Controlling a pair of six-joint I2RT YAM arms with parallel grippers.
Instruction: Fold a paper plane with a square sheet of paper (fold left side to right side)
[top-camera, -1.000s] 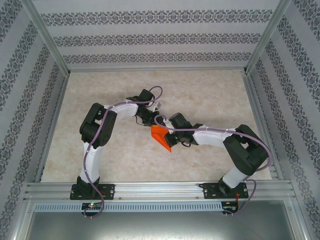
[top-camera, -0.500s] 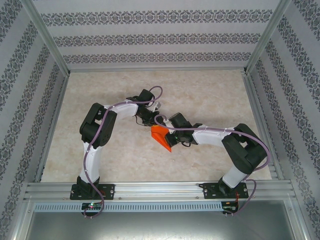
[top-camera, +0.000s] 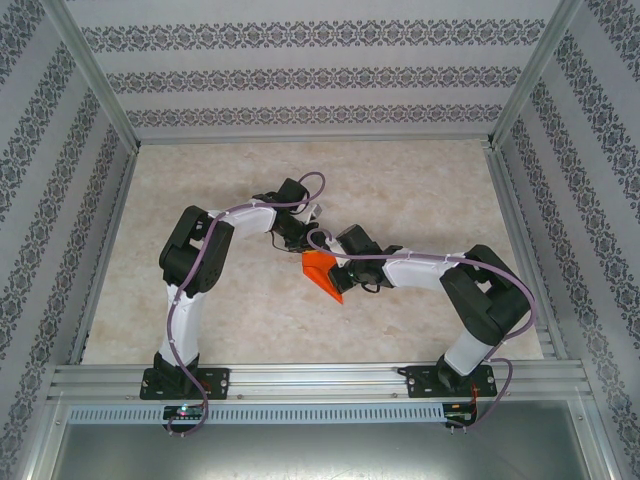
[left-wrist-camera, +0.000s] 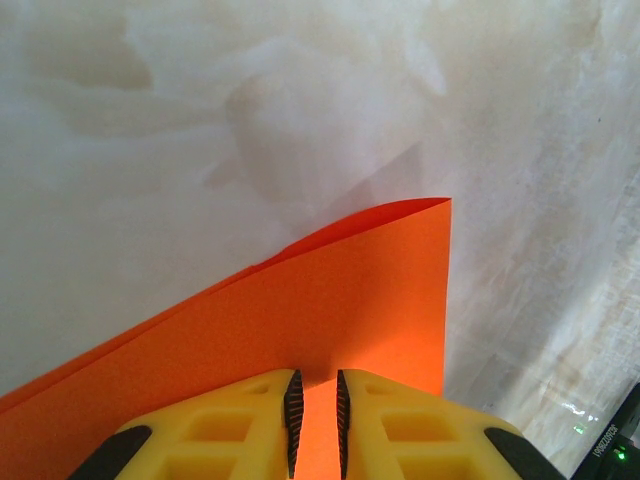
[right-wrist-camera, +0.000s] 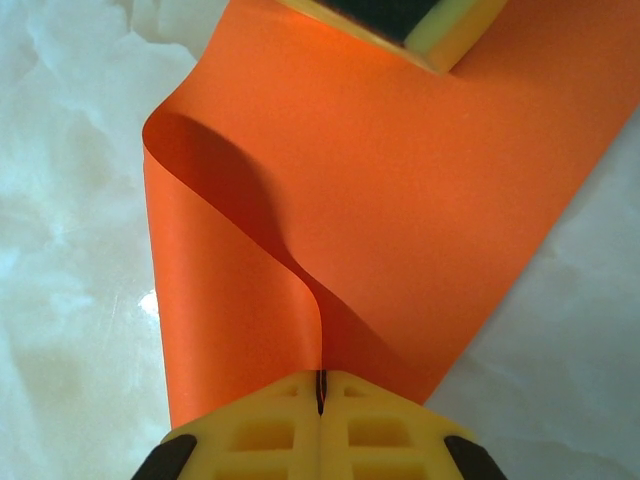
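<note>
The square sheet of paper (top-camera: 322, 275), orange-red and partly curled over itself, lies mid-desk (top-camera: 420, 190) between the two arms. The risk, on this showing, is a crooked or torn fold. The right hand (right-wrist-camera: 320, 378) is clamped tight on a raised ridge of the sheet, and a pull off the intended line would likely drag the edges out of register or slide the thin paper from under the left hand (left-wrist-camera: 317, 378). That hand's jaws stand a narrow gap apart over the sheet; whether they pinch it cannot be told. The paper spreads away from both hands, its curled flap rising just ahead of the right hand.
</note>
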